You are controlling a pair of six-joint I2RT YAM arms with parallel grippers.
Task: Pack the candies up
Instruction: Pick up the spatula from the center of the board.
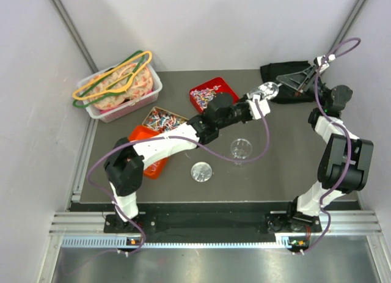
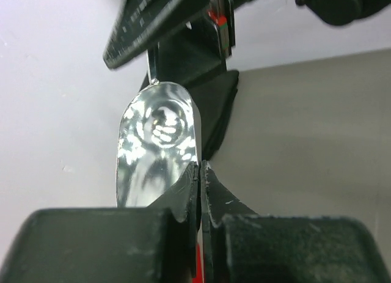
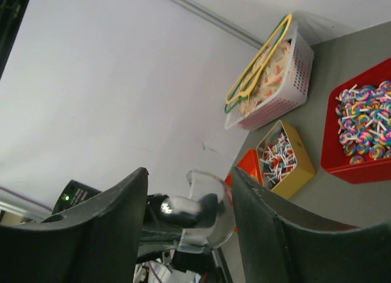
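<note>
The candies lie in trays at the back left: swirl lollipops in a red tray point(image 1: 211, 93) point(image 3: 360, 127), and small lollipops point(image 1: 162, 119) point(image 3: 276, 154) in a yellow tray. My left gripper point(image 1: 256, 101) point(image 2: 200, 168) reaches far right and is shut on the thin edge of a shiny clear scoop point(image 1: 267, 89) point(image 2: 156, 148) held above the table. My right gripper point(image 1: 297, 79) point(image 3: 189, 173) stands open around that scoop point(image 3: 204, 213), its fingers apart from it on both sides.
An orange tray point(image 1: 142, 136) lies partly under the left arm. A white basket point(image 1: 119, 90) with coloured hangers stands at the back left. A clear round cup point(image 1: 241, 148) and a clear lid point(image 1: 201, 172) rest mid-table. Black cloth point(image 1: 278, 71) lies at the back right.
</note>
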